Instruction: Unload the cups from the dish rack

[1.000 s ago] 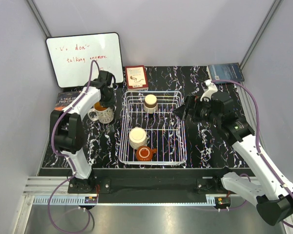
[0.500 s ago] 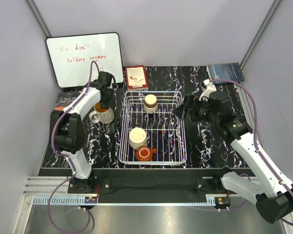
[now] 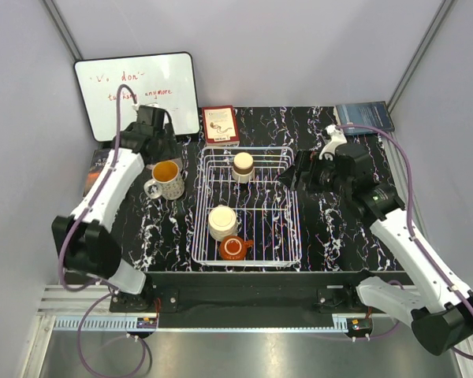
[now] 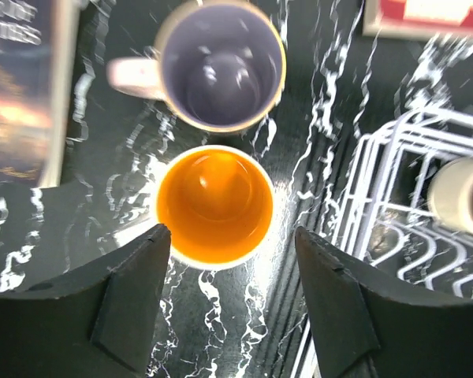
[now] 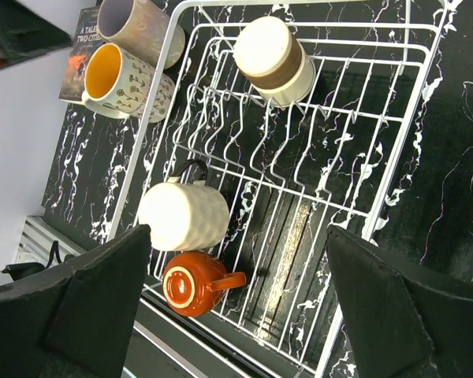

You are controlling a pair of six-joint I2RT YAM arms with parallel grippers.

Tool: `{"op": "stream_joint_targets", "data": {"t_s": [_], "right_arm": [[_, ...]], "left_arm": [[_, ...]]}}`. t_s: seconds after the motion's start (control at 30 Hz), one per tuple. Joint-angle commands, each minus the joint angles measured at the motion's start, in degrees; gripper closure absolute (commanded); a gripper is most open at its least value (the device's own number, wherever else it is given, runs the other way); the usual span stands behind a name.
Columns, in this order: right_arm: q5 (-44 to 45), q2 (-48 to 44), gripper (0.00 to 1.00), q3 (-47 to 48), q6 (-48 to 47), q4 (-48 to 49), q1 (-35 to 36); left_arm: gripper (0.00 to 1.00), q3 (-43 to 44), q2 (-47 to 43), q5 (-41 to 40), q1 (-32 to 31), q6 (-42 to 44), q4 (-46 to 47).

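Note:
The white wire dish rack (image 3: 268, 228) holds three cups: a cream one with a brown rim (image 3: 243, 167), a cream one (image 3: 221, 223) and a squat orange-red one (image 3: 233, 249). Left of the rack, a speckled cup with an orange inside (image 3: 166, 180) stands upright on the table. A pale pink cup (image 4: 221, 63) stands just behind it, hidden under my left arm in the top view. My left gripper (image 4: 230, 232) hangs open above the speckled cup (image 4: 215, 205), holding nothing. My right gripper (image 5: 238, 232) is wide open above the rack (image 5: 415, 102), empty.
A whiteboard (image 3: 135, 94) leans at the back left, and a dark book (image 3: 102, 165) lies below it beside the two cups. A red book lies behind the rack. A blue book (image 3: 363, 118) lies at the back right.
My left gripper opened, let go of the speckled cup and drew up and back toward the whiteboard. The right gripper shifted slightly, still open.

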Motion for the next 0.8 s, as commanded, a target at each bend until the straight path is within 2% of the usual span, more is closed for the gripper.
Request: {"op": "stream_joint_targets", "data": {"t_s": [0.0,0.13,0.27,0.43,0.57,0.77], "right_arm": [[-0.95,1.43,0.00,2.57,-1.72,-0.27,1.07],[0.18,5.39,0.00,5.11,-3.83,-4.04,3.35],[5.02,9.26,0.00,7.14,-5.23,-7.04,9.32],[10.80,15.14,0.00,12.05,-5.59,-9.67,16.96],[13.54,18.84,0.00,14.43,-4.89,-10.29,22.94],[17.06,19.46,0.00,13.30,-0.68,-8.71,23.30]], "left_arm": [[0.30,1.51,-9.82,-5.68,-1.41,-2.78,-0.58],[0.29,-0.25,-15.63,-10.42,-7.73,-4.01,-0.67],[0.25,-2.80,-20.21,-10.78,-17.73,-8.65,-0.58],[0.01,-6.58,-24.69,-12.53,-25.31,-13.67,-1.98],[0.01,-7.55,-27.16,-16.93,-30.32,-15.26,-4.00],[0.01,-8.42,-27.08,-18.95,-36.30,-15.08,-6.90]]}}
